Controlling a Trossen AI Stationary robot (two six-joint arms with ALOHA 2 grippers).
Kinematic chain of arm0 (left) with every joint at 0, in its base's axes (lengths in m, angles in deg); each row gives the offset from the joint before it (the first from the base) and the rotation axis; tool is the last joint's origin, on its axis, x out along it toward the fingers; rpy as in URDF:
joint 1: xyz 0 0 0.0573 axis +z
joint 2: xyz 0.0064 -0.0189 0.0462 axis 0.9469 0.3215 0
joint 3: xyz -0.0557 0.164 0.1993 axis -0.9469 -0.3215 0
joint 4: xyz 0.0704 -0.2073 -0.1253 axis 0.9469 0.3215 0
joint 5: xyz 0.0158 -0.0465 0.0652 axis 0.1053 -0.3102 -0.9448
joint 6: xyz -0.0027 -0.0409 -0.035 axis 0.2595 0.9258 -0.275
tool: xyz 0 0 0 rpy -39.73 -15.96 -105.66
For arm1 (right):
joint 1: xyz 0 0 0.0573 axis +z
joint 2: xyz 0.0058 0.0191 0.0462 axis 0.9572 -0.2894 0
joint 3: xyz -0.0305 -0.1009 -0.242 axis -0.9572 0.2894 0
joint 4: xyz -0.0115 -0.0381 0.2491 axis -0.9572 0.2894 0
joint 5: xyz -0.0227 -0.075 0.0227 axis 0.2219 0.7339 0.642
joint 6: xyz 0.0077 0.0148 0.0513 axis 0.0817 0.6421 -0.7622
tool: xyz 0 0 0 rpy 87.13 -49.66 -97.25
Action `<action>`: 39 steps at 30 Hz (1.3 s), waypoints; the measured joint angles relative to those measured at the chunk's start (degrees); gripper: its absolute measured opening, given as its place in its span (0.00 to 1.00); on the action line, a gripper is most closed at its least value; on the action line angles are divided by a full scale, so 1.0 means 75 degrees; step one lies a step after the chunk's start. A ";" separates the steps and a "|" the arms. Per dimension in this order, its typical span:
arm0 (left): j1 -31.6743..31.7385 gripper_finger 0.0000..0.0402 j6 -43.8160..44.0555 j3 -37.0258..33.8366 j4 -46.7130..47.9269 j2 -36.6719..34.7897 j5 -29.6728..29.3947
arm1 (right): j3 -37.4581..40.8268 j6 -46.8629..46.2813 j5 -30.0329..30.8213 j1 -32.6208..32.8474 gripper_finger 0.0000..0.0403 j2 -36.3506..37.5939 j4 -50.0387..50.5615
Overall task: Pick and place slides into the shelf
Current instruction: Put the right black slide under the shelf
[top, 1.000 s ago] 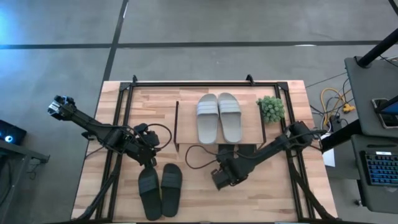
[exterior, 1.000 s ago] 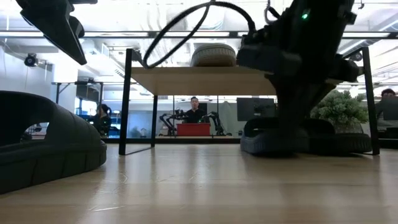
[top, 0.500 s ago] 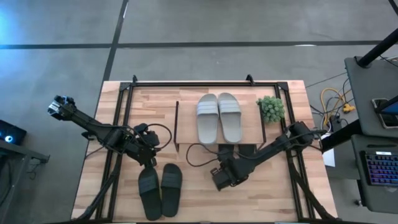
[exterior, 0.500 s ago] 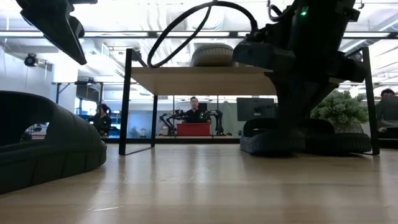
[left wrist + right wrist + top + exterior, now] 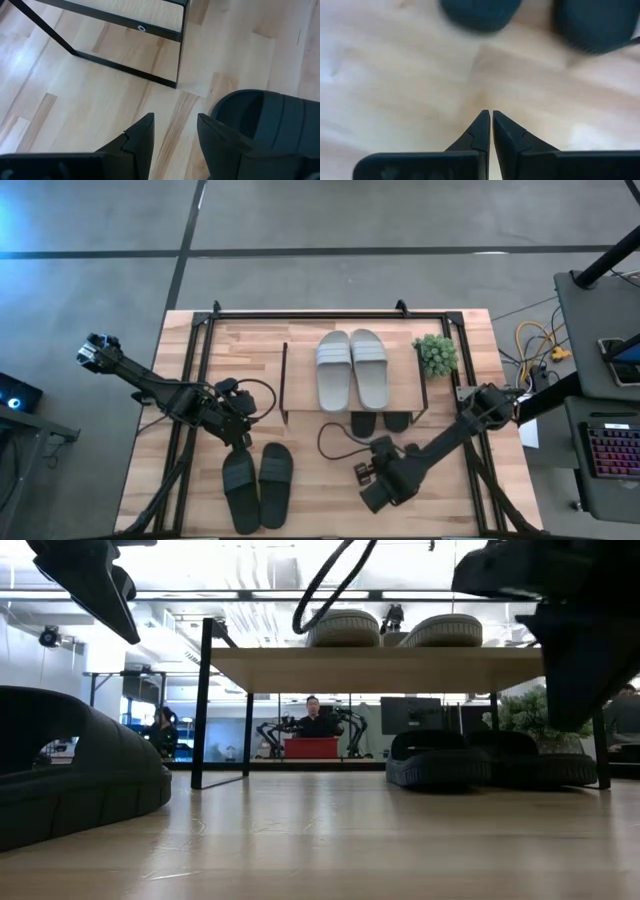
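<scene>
The shelf stands at the table's far middle. A light grey-white pair of slides lies on its top board. A black pair lies under that board, heels toward the near edge, and also shows in the low view. Another black pair lies on the table at the near left. My left gripper hovers open just beyond that pair's toe end. My right gripper is shut and empty over bare table, nearer than the shelf.
A small green plant stands right of the shelf. A black cable loops over the table by my right arm. The shelf's black side frame lies just ahead of my left gripper. People sit in the room beyond the table.
My right gripper has drawn back from the shelf's front toward the table's near edge and a little right. This has uncovered the black pair under the top board, which stays where it was.
</scene>
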State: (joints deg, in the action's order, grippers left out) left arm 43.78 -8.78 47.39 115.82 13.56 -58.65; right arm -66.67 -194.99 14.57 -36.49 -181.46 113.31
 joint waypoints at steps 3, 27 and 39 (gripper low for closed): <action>-0.0002 0.34 -0.0060 0.0000 0.0000 0.0000 -0.0026 | 0.0178 0.0059 -0.0013 -0.0010 0.03 -0.0035 -0.0930; -0.0002 0.34 0.0000 -0.0251 -0.0012 -0.0003 0.0169 | 0.1308 0.1225 0.1020 -0.1344 0.03 -0.0040 -0.1977; -0.0002 0.34 0.0009 -0.0209 -0.0027 -0.0003 0.0239 | 0.0473 0.1968 0.0920 -0.0786 0.03 0.0065 -0.2038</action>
State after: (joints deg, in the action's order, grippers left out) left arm 43.76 -8.71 45.83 115.62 13.54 -56.86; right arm -63.13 -180.23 21.47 -42.38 -180.98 98.02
